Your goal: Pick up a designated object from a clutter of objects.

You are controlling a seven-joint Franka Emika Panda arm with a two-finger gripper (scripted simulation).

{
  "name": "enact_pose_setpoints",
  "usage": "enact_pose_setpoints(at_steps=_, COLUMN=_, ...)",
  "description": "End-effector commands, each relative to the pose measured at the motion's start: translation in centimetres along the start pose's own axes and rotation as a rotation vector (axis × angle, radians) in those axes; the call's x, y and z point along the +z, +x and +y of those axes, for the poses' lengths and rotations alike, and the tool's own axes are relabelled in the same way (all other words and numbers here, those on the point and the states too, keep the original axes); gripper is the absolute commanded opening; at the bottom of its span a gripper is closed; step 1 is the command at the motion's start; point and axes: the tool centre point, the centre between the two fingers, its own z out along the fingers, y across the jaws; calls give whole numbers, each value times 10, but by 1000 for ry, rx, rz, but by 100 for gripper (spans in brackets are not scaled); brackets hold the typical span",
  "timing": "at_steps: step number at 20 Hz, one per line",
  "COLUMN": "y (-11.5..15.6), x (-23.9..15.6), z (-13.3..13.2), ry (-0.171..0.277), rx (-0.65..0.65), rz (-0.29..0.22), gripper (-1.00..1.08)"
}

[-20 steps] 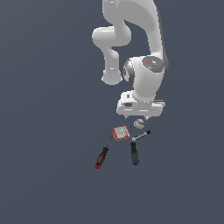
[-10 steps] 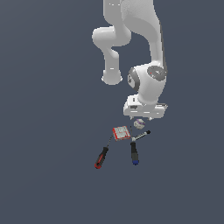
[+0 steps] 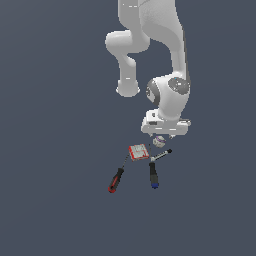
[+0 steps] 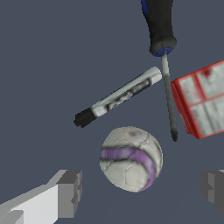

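Observation:
The designated object, a whitish-grey ball (image 4: pixel 130 158) with a purple band, lies in the clutter of objects just below my gripper (image 4: pixel 142 190). Both fingers (image 4: pixel 70 192) stand wide apart on either side of it, not touching it, so the gripper is open. In the exterior view the ball (image 3: pixel 159 141) shows right under the white hand, and the gripper (image 3: pixel 161 136) hovers close over it. A black-tipped marker (image 4: pixel 118 97) lies beside the ball, and the blue-black-handled screwdriver's shaft (image 4: pixel 169 100) runs between ball and red-and-white box (image 4: pixel 202 99).
In the exterior view the red-and-white box (image 3: pixel 138 151), marker (image 3: pixel 161 155) and blue-handled screwdriver (image 3: pixel 153 176) crowd the ball. A red-black-handled screwdriver (image 3: pixel 116 179) lies further to the exterior view's left. All rest on a plain dark grey surface.
The hand has come down a little toward the ball and shifted slightly to the exterior view's right. The objects have not moved.

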Motion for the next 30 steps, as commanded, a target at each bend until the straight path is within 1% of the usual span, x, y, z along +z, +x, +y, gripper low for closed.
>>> enact_pose_setpoints(at_steps=1, y=-1, x=7, z=0, ry=0, rx=0, rz=-1, gripper=100)
enact_pose_setpoints(at_steps=8, y=-2, x=37, z=0, ry=0, rx=1, rz=0, gripper=100)
enact_pose_setpoints(at_steps=14, y=-1, x=47, z=-1, ry=1, rx=1, rz=0, gripper=100)
enact_pose_setpoints(at_steps=15, y=-1, x=47, z=-1, ry=1, rx=1, rz=0, gripper=-100)
enact_pose_setpoints(at_steps=30, y=-2, x=41, z=2, ry=1, rx=0, rz=1, gripper=-100)
